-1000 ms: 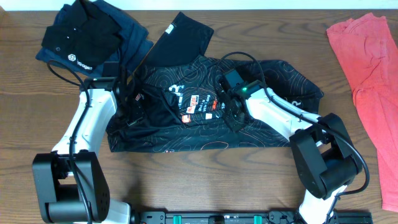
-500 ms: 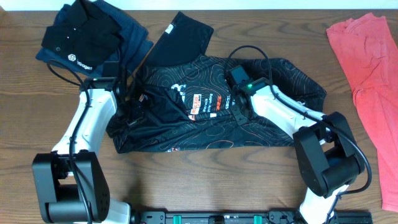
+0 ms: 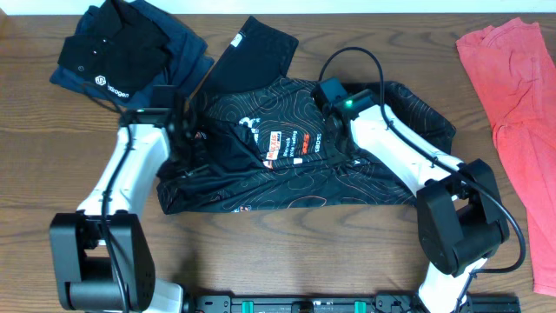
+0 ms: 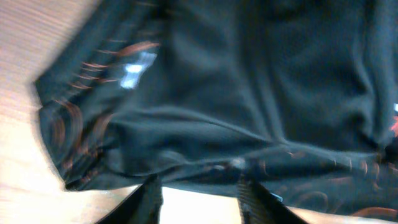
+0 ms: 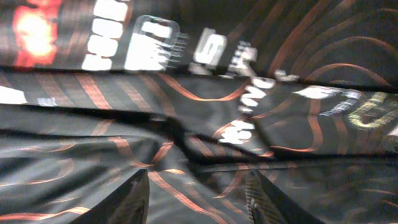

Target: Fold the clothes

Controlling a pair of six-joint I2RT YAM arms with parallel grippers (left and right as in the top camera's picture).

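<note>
Left hand (image 4: 198, 185), right hand (image 5: 196, 179): jaws apart.

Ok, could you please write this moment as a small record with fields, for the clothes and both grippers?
jersey: black, orange contour lines, lying crumpled at table centre
left gripper: open, over the jersey's left edge
right gripper: open, over the jersey's logo area
other clothes: black polo at left; coral-red garment at right
table: brown wood

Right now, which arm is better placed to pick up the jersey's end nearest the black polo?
Left, I'd say. The left gripper is open over that end of the sports jersey, with table showing beside it. The right gripper is open over the sponsor logos in the middle.
</note>
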